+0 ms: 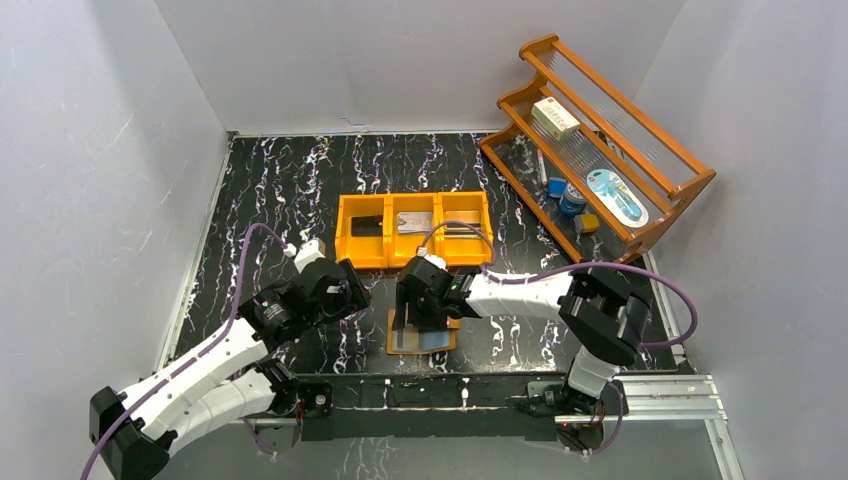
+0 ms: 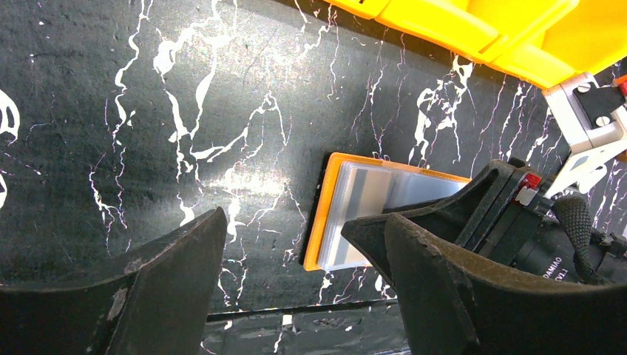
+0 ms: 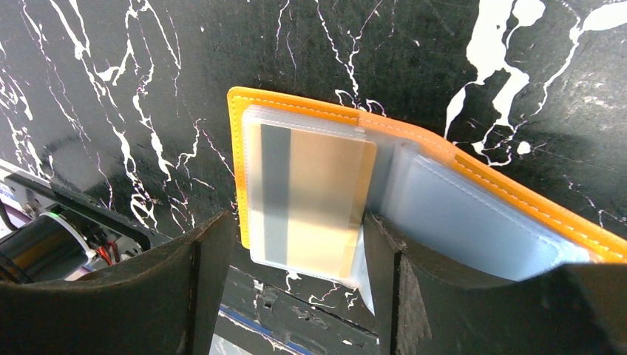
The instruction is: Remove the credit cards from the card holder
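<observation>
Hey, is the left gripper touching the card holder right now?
Apart. The top external view shows bare table between the left gripper and the card holder.

Small white print, apparently "DAMIAO", on the right arm's black motor housing (image 2: 560, 260).

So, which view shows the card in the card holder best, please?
The right wrist view: the card, dark stripe showing, fills the centre inside the clear sleeve of the card holder. The left wrist view shows it smaller and partly hidden; in the top external view the right gripper largely covers it.
</observation>
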`<action>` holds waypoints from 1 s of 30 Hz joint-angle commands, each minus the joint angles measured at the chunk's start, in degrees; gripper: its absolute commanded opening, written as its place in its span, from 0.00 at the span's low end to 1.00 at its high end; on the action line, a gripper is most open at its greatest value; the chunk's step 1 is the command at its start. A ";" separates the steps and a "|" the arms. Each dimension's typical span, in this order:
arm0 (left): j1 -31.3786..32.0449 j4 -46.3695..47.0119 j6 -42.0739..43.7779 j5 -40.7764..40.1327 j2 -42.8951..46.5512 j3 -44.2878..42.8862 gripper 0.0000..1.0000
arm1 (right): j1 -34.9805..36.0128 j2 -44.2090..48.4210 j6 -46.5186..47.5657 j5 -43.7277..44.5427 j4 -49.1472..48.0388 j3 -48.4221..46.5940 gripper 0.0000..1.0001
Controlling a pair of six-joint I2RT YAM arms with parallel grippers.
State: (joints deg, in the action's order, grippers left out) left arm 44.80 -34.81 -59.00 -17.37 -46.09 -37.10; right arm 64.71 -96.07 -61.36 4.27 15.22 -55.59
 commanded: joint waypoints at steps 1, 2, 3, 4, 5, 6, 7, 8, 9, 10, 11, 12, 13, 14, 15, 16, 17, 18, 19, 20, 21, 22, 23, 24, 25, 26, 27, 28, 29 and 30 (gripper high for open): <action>-0.15 -0.46 -0.15 -0.92 0.39 -0.07 0.78 | -0.02 -0.38 -0.59 -0.19 -0.41 1.67 0.71; -0.15 -0.36 -0.15 -0.96 0.38 -0.14 0.78 | -0.02 -0.39 -0.68 -0.16 -0.34 1.71 0.70; -0.15 -0.41 -0.10 -0.88 0.31 -0.17 0.78 | -0.02 -0.58 -0.69 0.00 0.19 1.41 0.70; -0.17 -0.40 -0.07 -0.83 0.23 -0.09 0.78 | -0.04 -0.80 -0.50 0.26 1.04 0.64 0.70; -0.22 -0.41 -0.06 -0.83 0.25 -0.10 0.78 | -0.02 -1.06 -0.39 0.83 1.89 0.01 0.72; -0.13 -0.41 -0.06 -0.87 0.28 -0.08 0.78 | -0.02 -1.27 -0.27 1.54 2.90 -0.65 0.74; -0.15 -0.35 -0.06 -0.91 0.30 -0.10 0.78 | -0.02 -1.49 -0.17 2.25 3.83 -1.26 0.75; -0.15 -0.44 -0.14 -0.96 0.39 -0.10 0.78 | -0.02 -1.75 -0.16 2.72 4.79 -1.75 0.77; -0.15 -0.48 -0.15 -1.13 0.49 -0.19 0.78 | 0.00 -2.06 -0.14 3.19 5.43 -2.37 0.78; -0.15 -0.70 -0.33 -1.43 0.74 -0.25 0.78 | 0.18 -2.50 -0.20 3.68 6.22 -2.85 0.78; -0.15 -0.83 -0.47 -1.81 1.12 -0.27 0.78 | 0.29 -2.99 -0.29 4.40 7.29 -3.38 0.79; -0.15 -1.06 -0.62 -2.50 1.58 -0.35 0.78 | 0.38 -3.28 -0.39 5.25 8.38 -4.06 0.79; -0.15 -1.42 -0.78 -3.08 2.08 -0.35 0.78 | 0.67 -3.33 -0.42 5.90 9.17 -4.68 0.78; -0.15 -1.80 -1.01 -3.64 2.65 -0.34 0.78 | 0.87 -3.33 -0.50 6.63 9.85 -5.20 0.78; -0.15 -2.23 -1.36 -4.17 3.19 -0.38 0.78 | 1.22 -4.63 -0.58 7.64 10.37 -5.75 0.77; -0.17 -2.62 -1.64 -4.70 3.79 -0.28 0.78 | 1.51 -5.28 -0.57 8.25 11.11 -6.36 0.75; -0.19 -3.01 -1.86 -5.10 4.38 -0.25 0.78 | 1.87 -5.77 -0.64 8.84 11.88 -7.08 0.74; -0.15 -3.32 -1.87 -5.39 4.84 -0.33 0.78 | 2.09 -6.30 -0.68 9.46 12.74 -7.83 0.73; -0.16 -3.57 -1.96 -5.66 5.19 -0.30 0.78 | 2.31 -6.89 -0.69 10.00 13.79 -8.65 0.72; -0.15 -3.79 -2.04 -5.85 5.48 -0.30 0.78 | 2.50 -7.45 -0.69 10.52 14.68 -9.52 0.72; -0.15 -4.12 -2.08 -5.98 5.68 -0.26 0.78 | 2.71 -7.92 -0.58 10.86 15.49 -10.26 0.72; -0.15 -4.27 -2.21 -6.01 5.80 -0.23 0.78 | 2.93 -8.39 -0.51 11.04 15.92 -10.84 0.72; -0.15 -4.38 -2.37 -6.01 5.85 -0.11 0.78 | 3.11 -8.83 -0.51 11.19 16.09 -11.35 0.72; -0.15 -4.39 -2.47 -5.89 5.83 -0.05 0.78 | 3.26 -9.13 -0.50 11.24 16.29 -11.56 0.71; -0.15 -4.40 -2.51 -5.80 5.84 -0.04 0.78 | 3.38 -9.40 -0.49 11.35 16.50 -11.82 0.70; -0.15 -4.39 -2.49 -5.71 5.83 0.07 0.78 | 3.47 -9.54 -0.51 11.42 16.78 -11.94 0.69; -0.15 -4.47 -2.51 -5.67 5.83 0.04 0.78 | 3.49 -9.58 -0.53 11.43 16.89 -12.05 0.67; -0.15 -4.52 -2.44 -5.73 5.83 0.16 0.78 | 3.55 -9.53 -0.64 11.50 16.92 -12.08 0.65; -0.15 -4.63 -2.46 -5.75 5.83 0.17 0.78 | 3.58 -9.30 -0.66 11.35 16.59 -11.90 0.63; -0.14 -4.70 -2.46 -5.76 5.92 0.19 0.78 | 3.58 -8.93 -0.68 10.89 15.64 -11.41 0.62</action>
State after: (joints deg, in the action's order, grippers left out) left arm 44.80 -38.02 -60.95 -20.88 -40.82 -37.10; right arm 68.07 -103.39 -61.56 12.75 30.06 -67.22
